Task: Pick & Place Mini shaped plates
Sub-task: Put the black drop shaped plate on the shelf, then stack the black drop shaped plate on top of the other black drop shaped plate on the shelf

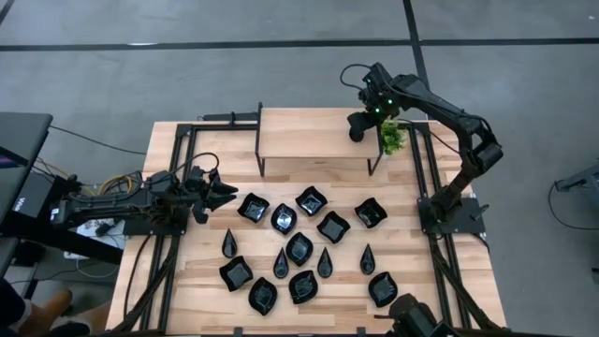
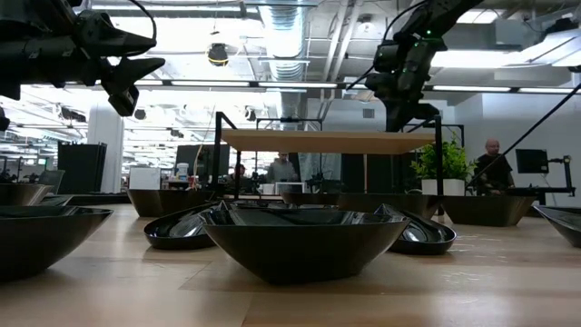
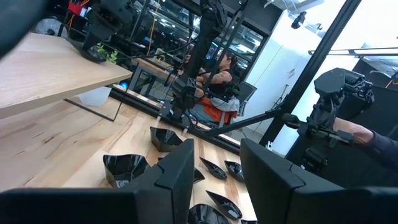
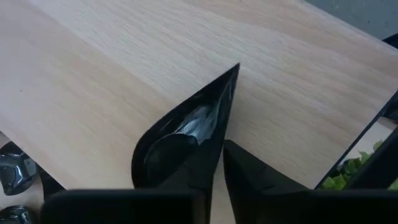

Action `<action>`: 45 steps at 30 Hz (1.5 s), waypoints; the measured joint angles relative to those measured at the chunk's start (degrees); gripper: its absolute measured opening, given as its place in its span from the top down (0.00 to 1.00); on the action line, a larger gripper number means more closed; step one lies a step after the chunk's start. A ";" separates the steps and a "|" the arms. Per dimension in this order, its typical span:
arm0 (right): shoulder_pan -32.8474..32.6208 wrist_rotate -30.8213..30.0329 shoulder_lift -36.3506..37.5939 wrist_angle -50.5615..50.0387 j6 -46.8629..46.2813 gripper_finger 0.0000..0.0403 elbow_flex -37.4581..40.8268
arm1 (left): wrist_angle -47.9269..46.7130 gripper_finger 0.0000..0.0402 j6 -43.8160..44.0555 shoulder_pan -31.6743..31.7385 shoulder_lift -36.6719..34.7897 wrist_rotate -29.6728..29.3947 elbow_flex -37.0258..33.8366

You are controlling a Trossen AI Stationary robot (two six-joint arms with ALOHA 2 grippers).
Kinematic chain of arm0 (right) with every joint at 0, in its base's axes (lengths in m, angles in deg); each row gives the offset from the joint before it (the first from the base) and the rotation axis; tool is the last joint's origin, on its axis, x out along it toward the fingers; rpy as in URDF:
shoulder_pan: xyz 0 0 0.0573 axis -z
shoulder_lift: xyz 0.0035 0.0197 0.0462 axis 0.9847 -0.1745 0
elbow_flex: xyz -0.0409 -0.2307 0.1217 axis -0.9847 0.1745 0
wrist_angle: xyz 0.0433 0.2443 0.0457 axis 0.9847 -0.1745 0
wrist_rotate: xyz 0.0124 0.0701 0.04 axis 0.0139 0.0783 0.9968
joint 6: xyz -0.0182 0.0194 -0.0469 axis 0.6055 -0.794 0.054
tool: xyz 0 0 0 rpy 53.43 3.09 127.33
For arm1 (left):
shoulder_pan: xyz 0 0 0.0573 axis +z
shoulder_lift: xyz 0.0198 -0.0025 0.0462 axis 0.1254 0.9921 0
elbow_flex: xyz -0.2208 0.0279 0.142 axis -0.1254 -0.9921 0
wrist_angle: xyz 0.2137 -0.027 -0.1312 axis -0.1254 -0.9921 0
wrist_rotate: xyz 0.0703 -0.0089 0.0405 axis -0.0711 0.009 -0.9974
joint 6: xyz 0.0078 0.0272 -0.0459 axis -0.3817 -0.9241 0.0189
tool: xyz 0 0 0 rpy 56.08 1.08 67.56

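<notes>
My right gripper, in the upper right of the high view, hangs over the right end of the raised wooden shelf, just beside the small green plant. In the right wrist view a teardrop plate lies on the shelf top with its rounded end between my fingers; they sit close at its rim, and I cannot tell whether they grip or have just let go. My left gripper hovers at the left edge of the high view's plate cluster, fingers apart and holding nothing. The other mini shaped plates lie spread over the counter in the lower middle of that view, none stacked. Judged by their gloss, they look hard, light and slippery, probably chippable; the thin raised rim seems the best hold, taken at the broad end of a teardrop, since the pointed tip would likely slide out.
</notes>
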 joint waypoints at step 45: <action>-67.38 -4.57 30.15 -7.87 -64.33 0.81 22.85 | 0.23 0.67 -0.04 0.00 0.00 0.31 0.00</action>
